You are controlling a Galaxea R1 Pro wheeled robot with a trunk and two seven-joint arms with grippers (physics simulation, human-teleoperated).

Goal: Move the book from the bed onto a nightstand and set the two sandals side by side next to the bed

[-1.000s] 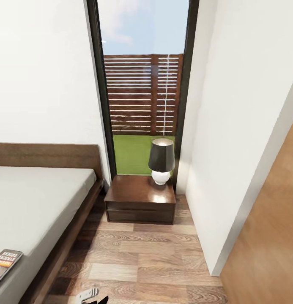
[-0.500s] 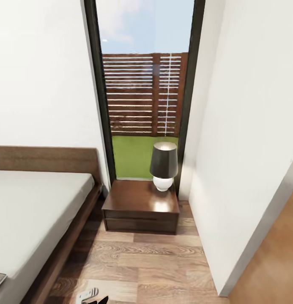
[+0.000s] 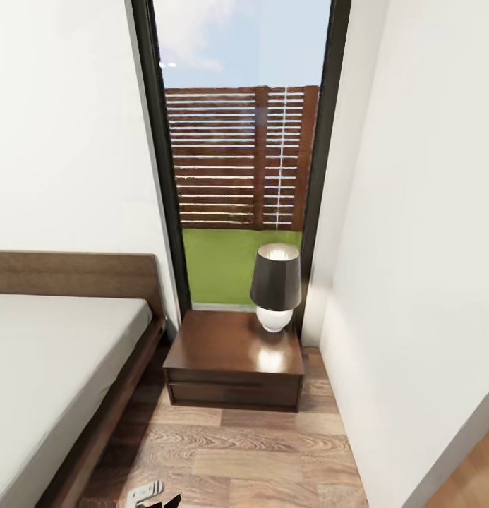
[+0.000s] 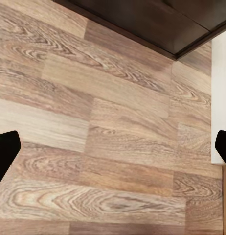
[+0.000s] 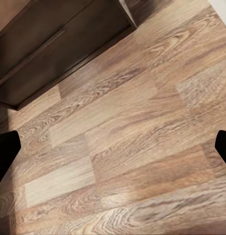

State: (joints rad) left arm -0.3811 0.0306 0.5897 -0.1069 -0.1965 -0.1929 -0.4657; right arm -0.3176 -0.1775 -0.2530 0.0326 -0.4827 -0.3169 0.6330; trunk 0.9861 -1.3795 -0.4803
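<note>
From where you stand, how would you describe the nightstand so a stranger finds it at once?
Look at the tall black-framed window with the slatted fence behind it. Directly below stands the nightstand, between the bed and the white wall. It is low, dark brown, with one drawer and a black-shaded lamp on its glossy top.

White walls (image 3: 61, 141); plank floor (image 3: 258, 451); tall window (image 3: 237, 141).

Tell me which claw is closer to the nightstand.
Right, probably. The right claw hangs over floor just before the nightstand front; the left claw hangs over floor off its corner.
</note>
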